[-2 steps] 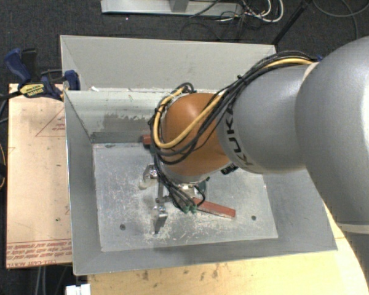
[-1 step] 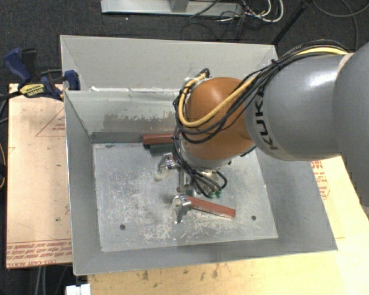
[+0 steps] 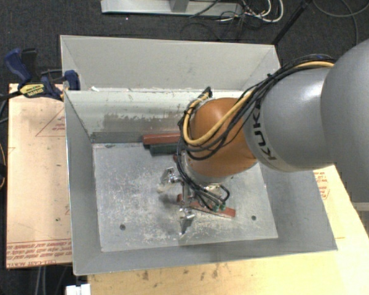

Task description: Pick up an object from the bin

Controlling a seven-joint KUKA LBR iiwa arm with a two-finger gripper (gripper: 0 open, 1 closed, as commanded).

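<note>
My gripper (image 3: pixel 178 198) is low over the bin floor, at about the middle, under the orange wrist cover. Its two metal fingertips (image 3: pixel 169 177) stand apart, one nearer the back and one nearer the front, so it is open. A reddish-brown bar lies on the floor, running from between the fingertips out to the right; whether it touches them I cannot tell. A long dark red-brown bar (image 3: pixel 163 139) lies along the foot of the back wall, behind the gripper.
The arm and its orange cover with yellow and black cables hang over the bin's right half and hide the floor there. The left part of the floor is bare scuffed metal.
</note>
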